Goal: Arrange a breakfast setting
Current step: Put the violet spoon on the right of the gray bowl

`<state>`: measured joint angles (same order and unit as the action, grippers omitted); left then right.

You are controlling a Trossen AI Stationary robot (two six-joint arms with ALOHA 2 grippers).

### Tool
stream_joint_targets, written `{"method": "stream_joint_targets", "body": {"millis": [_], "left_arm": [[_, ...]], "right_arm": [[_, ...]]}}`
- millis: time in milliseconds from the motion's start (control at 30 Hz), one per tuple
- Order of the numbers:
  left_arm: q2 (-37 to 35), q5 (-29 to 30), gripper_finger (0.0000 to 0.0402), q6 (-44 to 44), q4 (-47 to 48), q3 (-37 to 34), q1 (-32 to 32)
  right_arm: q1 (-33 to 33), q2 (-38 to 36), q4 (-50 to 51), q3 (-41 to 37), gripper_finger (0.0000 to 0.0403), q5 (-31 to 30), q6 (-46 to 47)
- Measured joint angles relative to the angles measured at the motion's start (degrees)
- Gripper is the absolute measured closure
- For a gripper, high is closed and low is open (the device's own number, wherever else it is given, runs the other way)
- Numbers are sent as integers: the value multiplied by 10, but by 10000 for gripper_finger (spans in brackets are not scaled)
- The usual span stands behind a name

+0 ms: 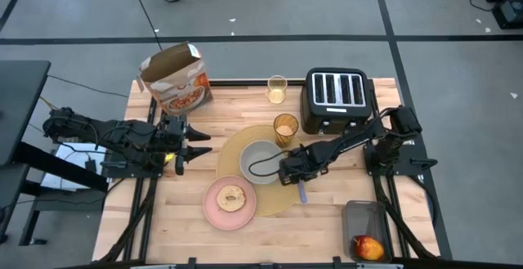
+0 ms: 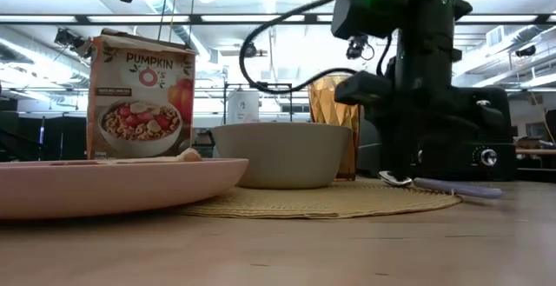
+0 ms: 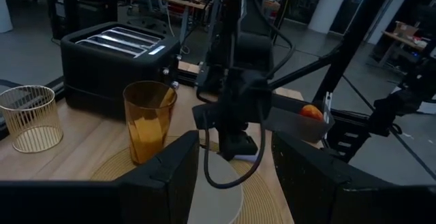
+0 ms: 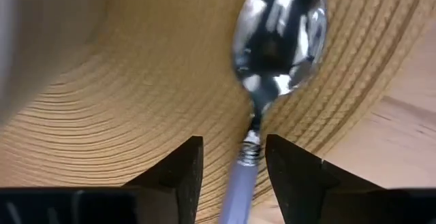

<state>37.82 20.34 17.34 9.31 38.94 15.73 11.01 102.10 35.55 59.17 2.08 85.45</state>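
Observation:
The round tan placemat [image 1: 278, 199] lies mid-table with the grey bowl [image 1: 260, 163] on it. The amber tumbler [image 1: 285, 128] stands at its far edge. The pink plate [image 1: 214, 212] with the bagel half [image 1: 231, 198] overlaps its near-left edge. The blue-handled spoon [image 4: 276, 40] lies flat on the placemat right of the bowl, handle [image 1: 301, 191] toward the near edge. My right gripper [image 4: 235, 173] hangs low over the spoon, open, one finger on each side of the handle near its neck, apart from it. My left gripper [image 1: 198, 142] waits open at the left. The red apple [image 1: 368, 246] lies in a grey tray.
The black toaster [image 1: 337, 97] stands at the far right and the orange cereal box [image 1: 176, 79] at the far left. A wire cup [image 1: 277, 89] stands between them. The grey tray [image 1: 365, 220] sits at the near right corner. Bare wood shows at the near left.

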Motion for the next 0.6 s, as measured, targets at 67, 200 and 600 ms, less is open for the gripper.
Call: {"method": "stream_joint_targets", "body": {"millis": [67, 200, 600], "left_arm": [[0, 0, 210, 0, 0, 0, 0], [0, 0, 210, 0, -3, 0, 0], [0, 0, 210, 0, -9, 0, 0]], "right_arm": [[-2, 0, -15, -8, 242, -1, 2], [-6, -1, -28, -19, 263, -2, 24], [-22, -1, -36, -19, 358, -7, 78]]}}
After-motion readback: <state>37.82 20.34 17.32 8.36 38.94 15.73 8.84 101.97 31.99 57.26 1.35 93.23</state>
